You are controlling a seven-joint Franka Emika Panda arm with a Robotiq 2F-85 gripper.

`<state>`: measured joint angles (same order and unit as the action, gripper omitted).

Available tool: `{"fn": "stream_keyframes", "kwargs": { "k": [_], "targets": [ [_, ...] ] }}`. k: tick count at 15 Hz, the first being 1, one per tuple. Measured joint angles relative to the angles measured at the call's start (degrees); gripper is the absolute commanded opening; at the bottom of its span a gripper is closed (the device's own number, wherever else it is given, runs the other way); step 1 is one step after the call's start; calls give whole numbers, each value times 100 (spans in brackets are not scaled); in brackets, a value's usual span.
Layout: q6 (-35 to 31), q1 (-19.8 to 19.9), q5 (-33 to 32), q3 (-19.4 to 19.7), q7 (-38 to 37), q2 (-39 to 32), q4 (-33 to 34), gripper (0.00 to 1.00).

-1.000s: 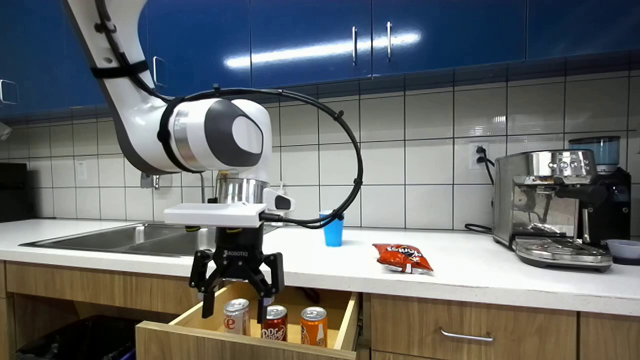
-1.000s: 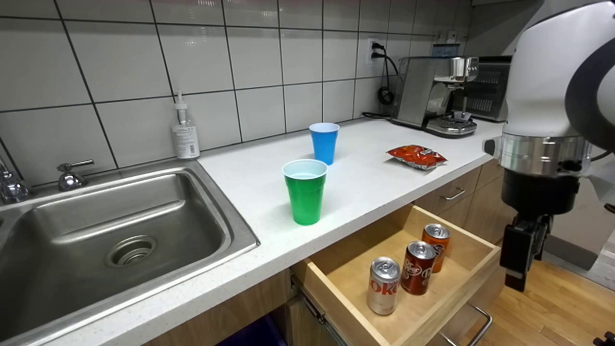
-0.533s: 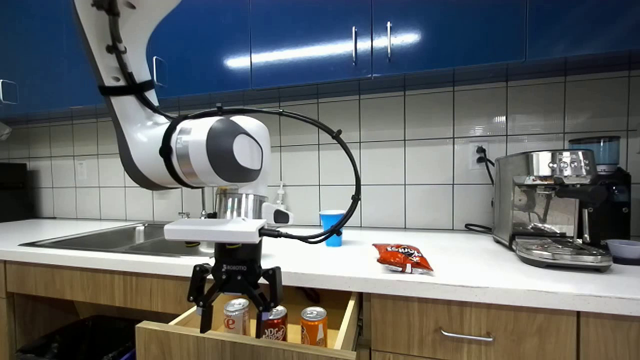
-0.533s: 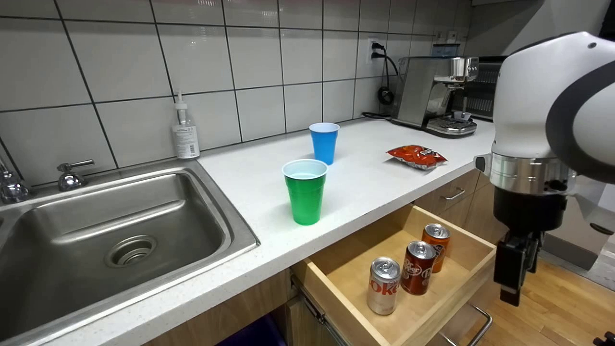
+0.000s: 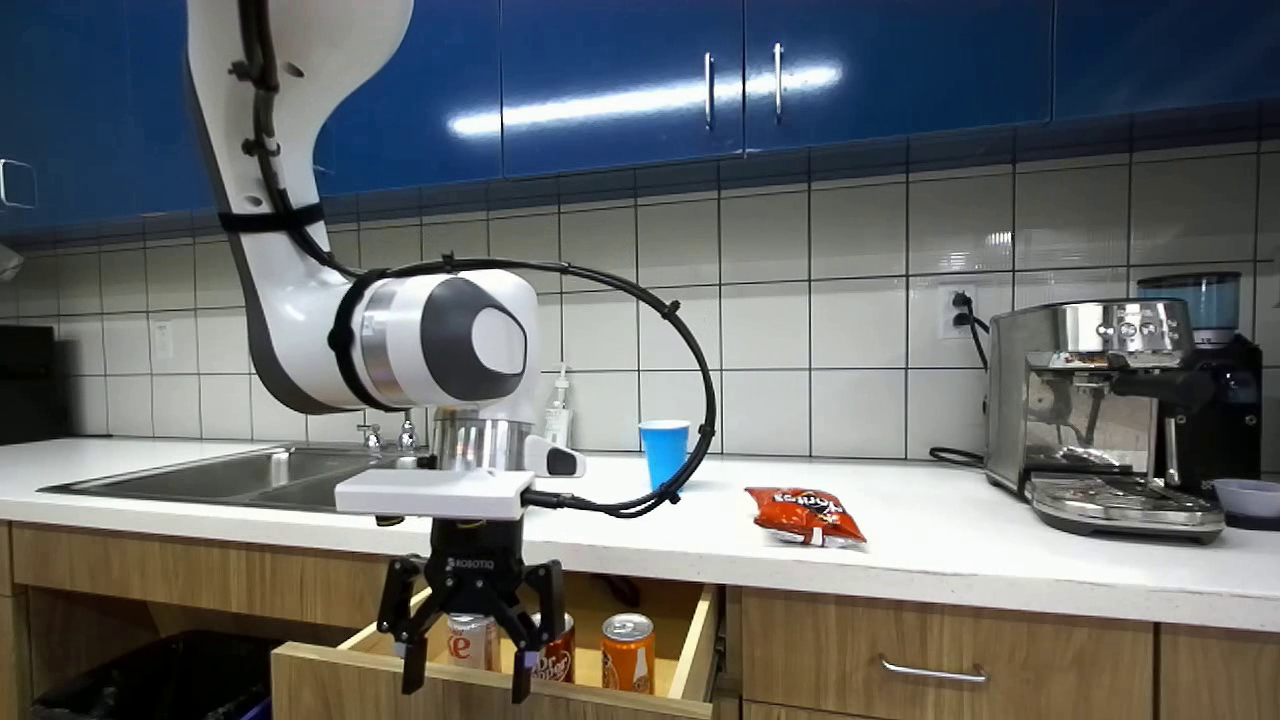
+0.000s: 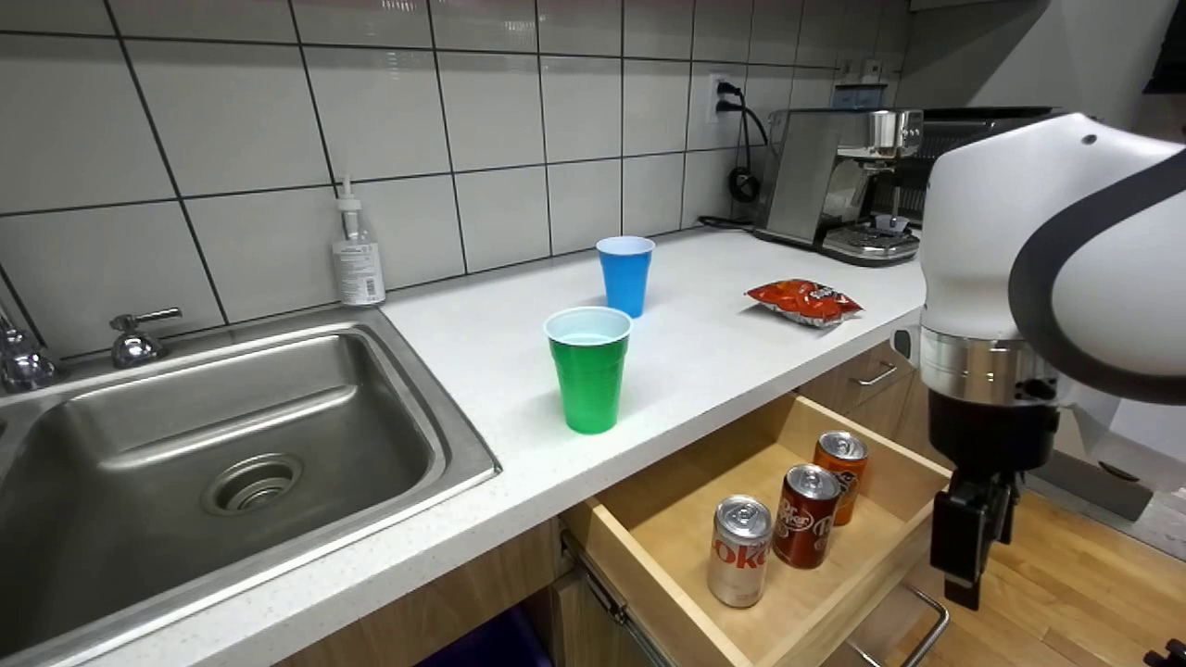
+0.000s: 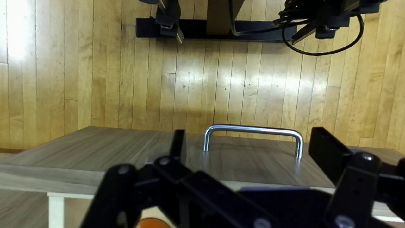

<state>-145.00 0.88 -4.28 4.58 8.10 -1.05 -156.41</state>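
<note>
Overhead, blue cabinets (image 5: pixel 600 60) hang above a white table (image 5: pixel 930 525); the arm (image 5: pixel 290 310) bends downward, its empty jaws spread wide near the drawer handle (image 7: pixel 253 129).

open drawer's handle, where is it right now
In the wrist view, the handle is right of centre, on the front of the open drawer, showing between the jaws of the open gripper.

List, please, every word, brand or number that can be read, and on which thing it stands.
"ROBOTIQ": on the gripper
"Doritos", first letters unclear: on the red bag
"oke", start out of sight: on the silver can
"Dr Pepper", partly clear: on the dark red can
Too small or unclear: what stands on the orange can and the pump bottle.
</note>
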Motion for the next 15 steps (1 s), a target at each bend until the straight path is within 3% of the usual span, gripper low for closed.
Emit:
{"fn": "stream_keyframes", "kwargs": {
  "k": [15],
  "targets": [
    [-561,0,17,-120,-3,-676,239,100]
  ]
}}
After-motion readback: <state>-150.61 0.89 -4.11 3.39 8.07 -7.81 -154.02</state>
